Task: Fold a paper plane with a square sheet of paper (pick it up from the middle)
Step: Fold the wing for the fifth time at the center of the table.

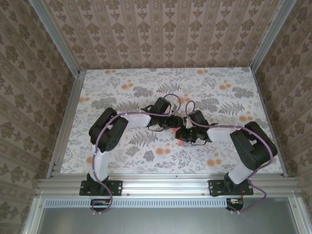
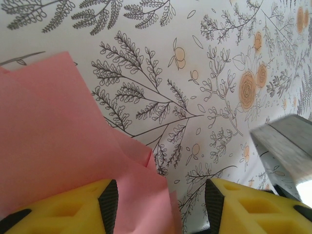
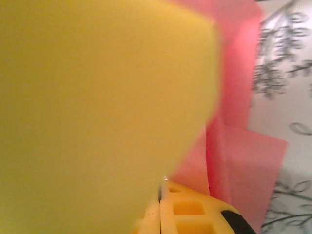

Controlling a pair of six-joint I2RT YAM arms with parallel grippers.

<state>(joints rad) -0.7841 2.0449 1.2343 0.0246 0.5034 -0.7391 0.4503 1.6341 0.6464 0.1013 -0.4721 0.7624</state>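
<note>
Item: we list a thin, plain salmon-pink paper sheet [image 2: 53, 141] [image 3: 239, 87], folded over itself into overlapping flaps with straight edges and sharp corners.
Location: we find it at mid-table between the two grippers; from above only a small pink patch [image 1: 181, 142] shows.
Left gripper [image 2: 161, 200] [image 1: 174, 122]: yellow fingers spread, tabletop visible between them, sheet lying against one finger.
Right gripper [image 3: 159, 195] [image 1: 181, 132]: fingers pressed together, sheet close beside; whether they pinch it we cannot tell.
Surface: white tabletop [image 2: 219, 73] [image 1: 146, 83] printed with grey ferns and orange flowers.
</note>
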